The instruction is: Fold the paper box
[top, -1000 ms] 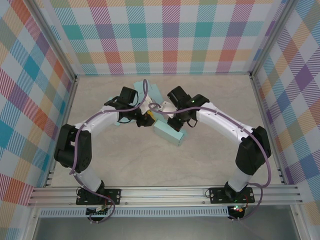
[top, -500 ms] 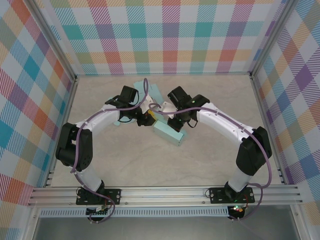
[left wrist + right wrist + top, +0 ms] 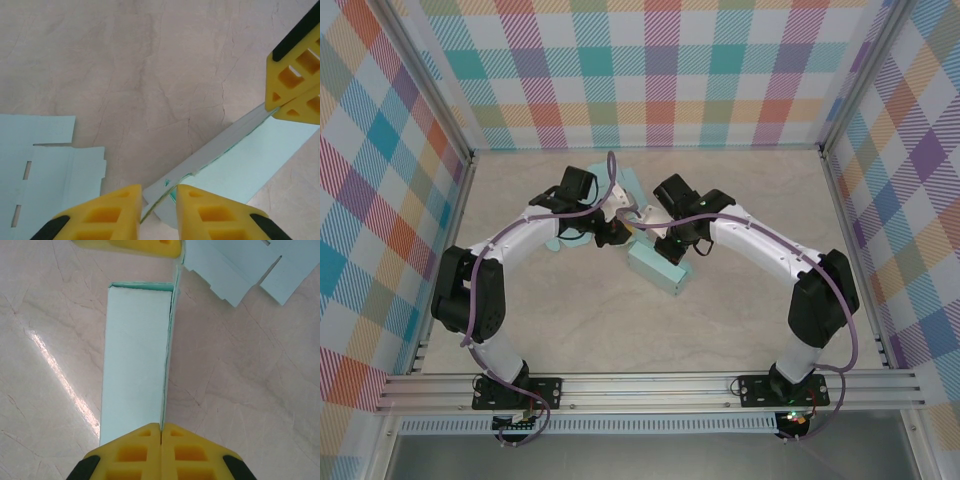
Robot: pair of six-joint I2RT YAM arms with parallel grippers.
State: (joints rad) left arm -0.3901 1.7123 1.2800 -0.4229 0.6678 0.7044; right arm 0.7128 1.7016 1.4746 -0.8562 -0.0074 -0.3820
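right hand (image 3: pixel 161 430) pinching paper box (image 3: pixel 135 355) wall, left hand (image 3: pixel 158 196) grip unclear

Bright, even light from above fills the overhead view. The pale worktop (image 3: pixel 570 320) is evenly lit, and only soft, faint shadows lie under the arms (image 3: pixel 510 240) on either side of the paper box (image 3: pixel 656 270). This view is sharp throughout, though the metal frame posts (image 3: pixel 425 80) far out from the box lean outward, a wide-angle bend.

In the right wrist view, a thin diagonal streak of white glare crosses the worktop just left of the box, and the box's pale top face looks nearly washed out.

In the left wrist view, the worktop's veining is crisp. A narrow soft shadow runs under the box's raised edge. The yellow fingers (image 3: pixel 107 212) of the left end effector (image 3: pixel 157 189) look matte and evenly lit.
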